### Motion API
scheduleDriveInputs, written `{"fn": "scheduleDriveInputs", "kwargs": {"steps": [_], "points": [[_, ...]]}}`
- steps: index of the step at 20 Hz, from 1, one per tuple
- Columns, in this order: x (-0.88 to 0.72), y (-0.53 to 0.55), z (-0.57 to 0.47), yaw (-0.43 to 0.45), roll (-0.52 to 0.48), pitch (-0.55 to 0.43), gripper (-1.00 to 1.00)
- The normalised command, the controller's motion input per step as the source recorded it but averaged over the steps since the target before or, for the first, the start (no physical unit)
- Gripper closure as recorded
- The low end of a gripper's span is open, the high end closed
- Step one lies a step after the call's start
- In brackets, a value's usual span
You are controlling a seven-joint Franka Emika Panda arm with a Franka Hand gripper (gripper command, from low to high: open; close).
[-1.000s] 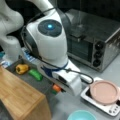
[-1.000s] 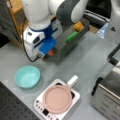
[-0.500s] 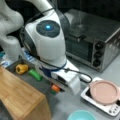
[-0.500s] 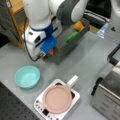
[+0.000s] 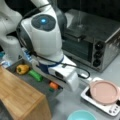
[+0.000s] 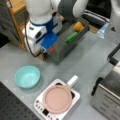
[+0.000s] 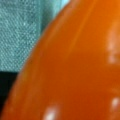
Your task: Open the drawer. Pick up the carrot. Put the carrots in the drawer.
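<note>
The drawer [image 5: 44,85] [image 6: 63,47] stands pulled out of the light wooden cabinet [image 5: 20,97] [image 6: 17,7]. In it lie a yellow-orange pepper [image 5: 22,69] [image 6: 78,26] and a green vegetable [image 5: 35,75] [image 6: 72,37]. The carrot [image 5: 53,85] [image 6: 51,48] shows as a small orange piece above the drawer's near end. My gripper [image 5: 56,82] [image 6: 50,46] holds it, and the hand's body hides the fingers. In the wrist view the carrot [image 7: 75,65] fills nearly the whole picture with orange.
A toaster oven [image 5: 95,42] [image 6: 107,100] stands beside the drawer. A pink pan [image 5: 103,91] [image 6: 57,100] rests on a white cooker [image 5: 110,110] [image 6: 40,107]. A teal bowl [image 5: 81,116] [image 6: 27,76] sits on the grey table.
</note>
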Motion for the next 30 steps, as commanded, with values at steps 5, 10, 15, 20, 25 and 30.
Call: {"fn": "scheduleDriveInputs", "kwargs": {"steps": [5,10,15,20,25,30], "points": [[-0.1,-0.06,-0.08,0.001,0.108,-0.204,1.0],[-0.33,-0.02,-0.09,0.01,0.102,-0.129,1.0],[-0.56,-0.01,-0.18,0.035,0.101,-0.169,1.0],[-0.59,0.03,-0.21,0.019,0.103,-0.258,1.0],[-0.5,0.04,-0.17,-0.003,0.078,-0.308,1.0],[-0.41,0.03,-0.18,-0.004,0.068,-0.306,1.0]]}}
